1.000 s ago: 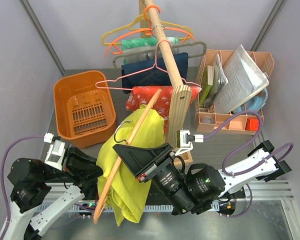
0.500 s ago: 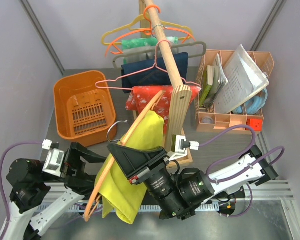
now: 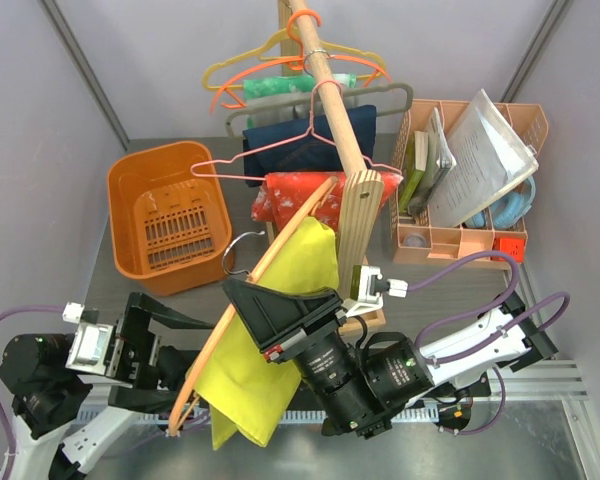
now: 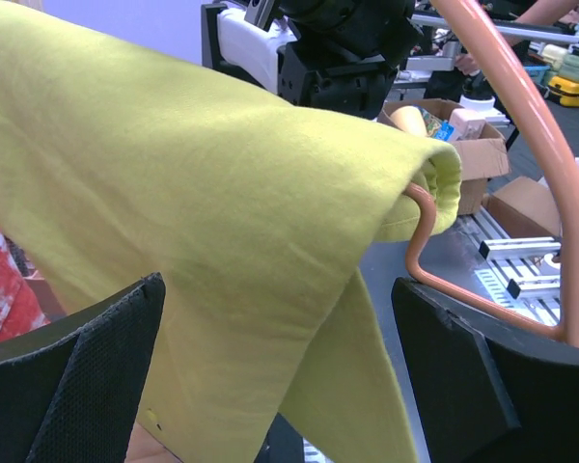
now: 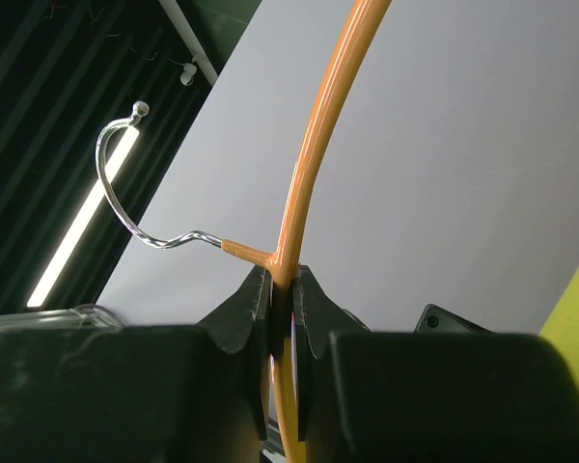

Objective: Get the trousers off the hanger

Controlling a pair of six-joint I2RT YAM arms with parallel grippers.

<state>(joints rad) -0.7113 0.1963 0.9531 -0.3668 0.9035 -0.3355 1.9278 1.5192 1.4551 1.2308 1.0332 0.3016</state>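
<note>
Two sets of fingers are sharing this job in the air above the near edge of the desk (image 3: 425,295). At the left, the left fingers (image 4: 77,386) are standing wide apart, gripping nothing, and the hanging fold of the trousers (image 4: 203,193) is lying in the gap between them. The trousers are draping over the lower bar of the hanger (image 4: 563,203), which is tilting in the air left of the desk's middle. At the right, the right fingers (image 5: 234,323) are clamping the hanger where its hook joins.

The left fingers seem to be lining up a pinch. It is probably going to work best closing on cloth alone, below the bar. They would then be drawing one side down toward the near left corner while the right fingers are holding steady, so the cloth is sliding over the bar rather than dragging the hanger.
</note>
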